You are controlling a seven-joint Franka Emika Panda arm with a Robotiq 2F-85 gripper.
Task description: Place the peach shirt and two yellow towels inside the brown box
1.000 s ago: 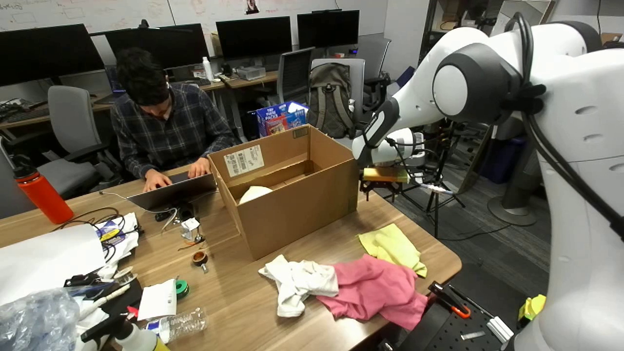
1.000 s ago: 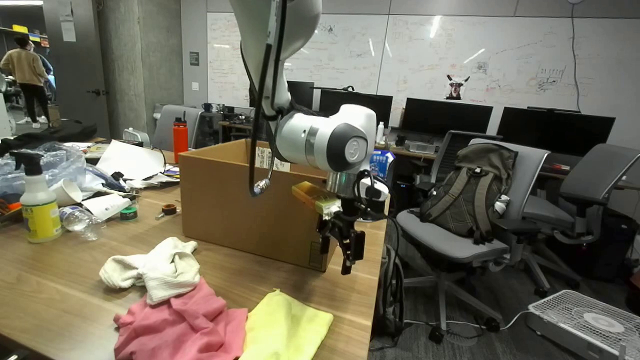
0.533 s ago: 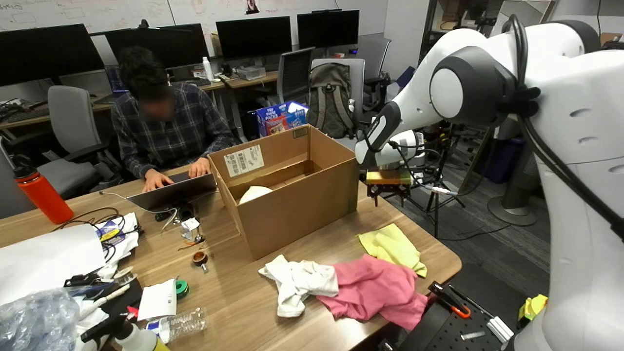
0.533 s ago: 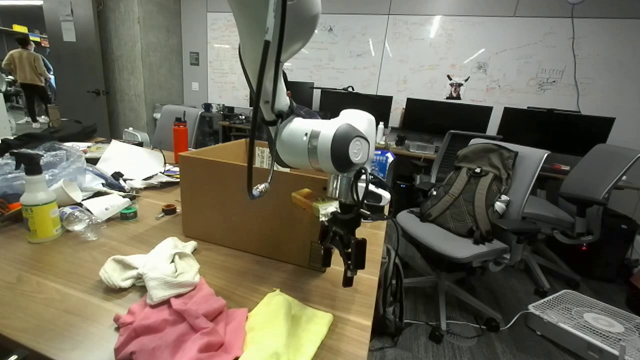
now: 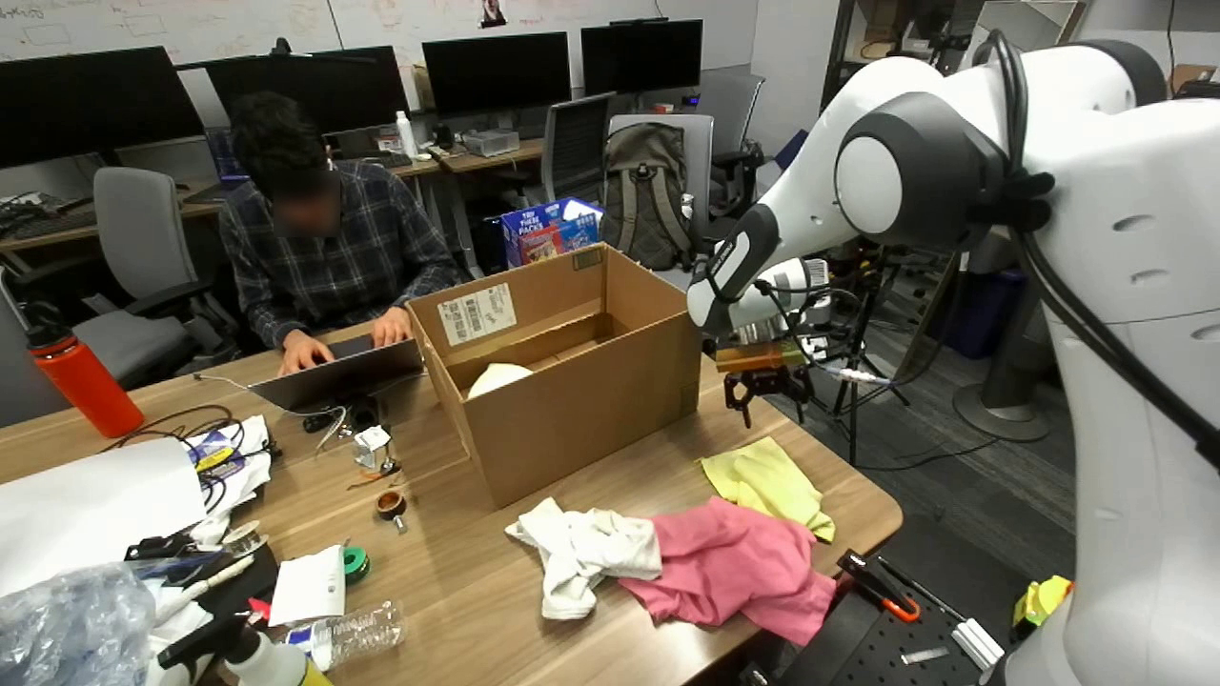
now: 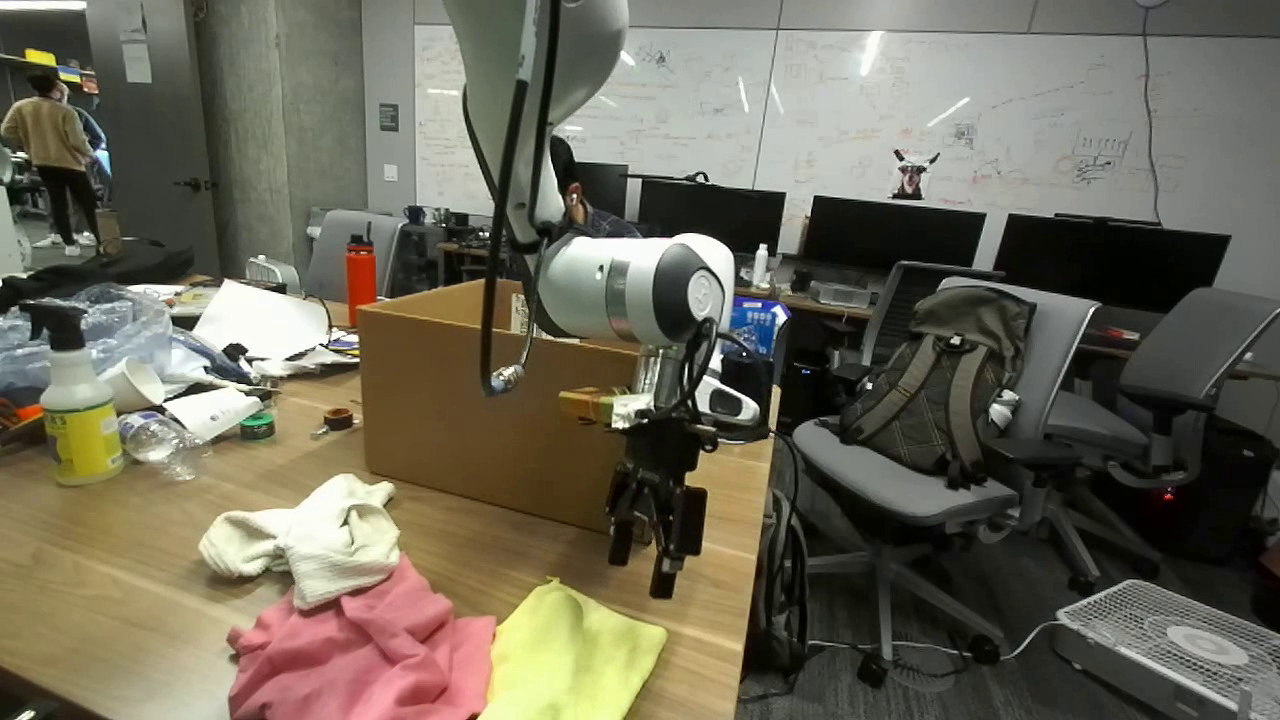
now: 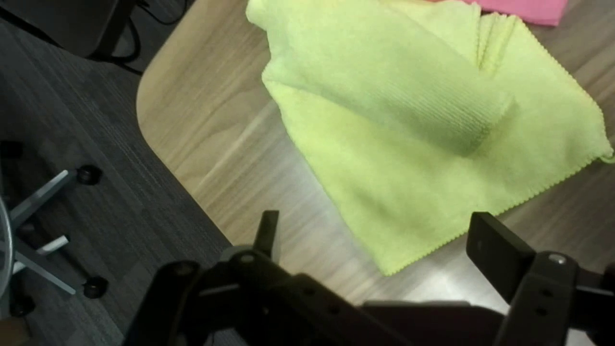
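Exterior view: brown box [image 5: 586, 410] holds a pale cloth [image 5: 497, 378]

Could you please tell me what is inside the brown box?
An exterior view shows a pale cream bit of what may be the peach shirt inside the brown box. The near wall hides its lower part and much of the inside; anything there cannot be seen.

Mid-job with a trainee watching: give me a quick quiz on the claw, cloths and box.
1. Is the claw open or shut?
2. True or false: the pink cloth lies between the whitish cloth and the yellow towel.
3. Where is the yellow towel? A) gripped in the claw; B) on the table, outside the brown box; C) on the backpack.

Key: 1. open; 2. true; 3. B.
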